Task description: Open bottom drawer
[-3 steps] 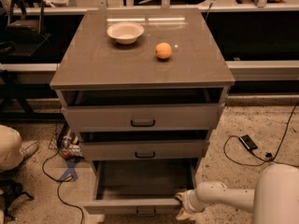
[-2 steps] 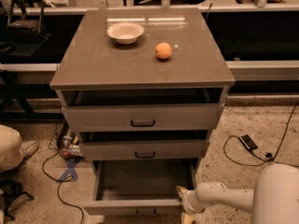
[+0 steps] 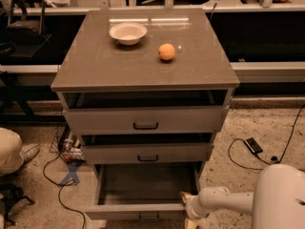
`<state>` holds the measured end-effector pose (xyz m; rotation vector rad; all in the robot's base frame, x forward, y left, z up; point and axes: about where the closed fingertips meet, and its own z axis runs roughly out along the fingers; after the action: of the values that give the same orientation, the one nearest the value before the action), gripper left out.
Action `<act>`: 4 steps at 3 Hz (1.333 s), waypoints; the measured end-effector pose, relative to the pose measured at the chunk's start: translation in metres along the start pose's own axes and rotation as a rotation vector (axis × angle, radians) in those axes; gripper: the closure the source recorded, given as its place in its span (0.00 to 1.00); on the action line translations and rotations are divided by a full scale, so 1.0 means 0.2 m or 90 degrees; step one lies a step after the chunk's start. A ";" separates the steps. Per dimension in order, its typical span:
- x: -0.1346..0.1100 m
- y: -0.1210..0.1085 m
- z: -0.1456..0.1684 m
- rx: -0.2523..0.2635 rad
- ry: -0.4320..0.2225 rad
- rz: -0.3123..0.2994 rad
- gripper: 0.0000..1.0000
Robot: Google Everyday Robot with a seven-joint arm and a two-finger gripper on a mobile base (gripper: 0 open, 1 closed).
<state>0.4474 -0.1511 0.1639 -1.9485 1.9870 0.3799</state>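
The bottom drawer [image 3: 143, 209] is the lowest of three grey-brown cabinet drawers. It stands pulled far out, showing its plain grey tray [image 3: 145, 182], which holds nothing. Its small black bar handle [image 3: 149, 218] shows at the frame's lower edge. My gripper [image 3: 187, 209] is at the drawer's front right corner, at the end of my white arm [image 3: 224, 202] coming in from the right. The middle drawer [image 3: 147, 152] and top drawer [image 3: 145, 119] are each pulled out a little.
A white bowl [image 3: 127, 33] and an orange [image 3: 167, 51] sit on the cabinet top [image 3: 95, 66]. Cables [image 3: 62, 175] and a person's shoe [image 3: 12, 151] lie on the floor at left. A black device with cable [image 3: 252, 145] lies at right.
The arm and gripper have shifted only slightly near the drawer's front right corner. The drawer stays pulled out.
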 end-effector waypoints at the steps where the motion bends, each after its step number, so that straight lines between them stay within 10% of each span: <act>1: 0.05 0.04 0.00 0.000 0.007 0.024 0.18; 4: 0.08 0.07 0.00 -0.006 0.019 0.039 0.88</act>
<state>0.4328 -0.1655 0.1570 -1.9123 2.0714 0.3792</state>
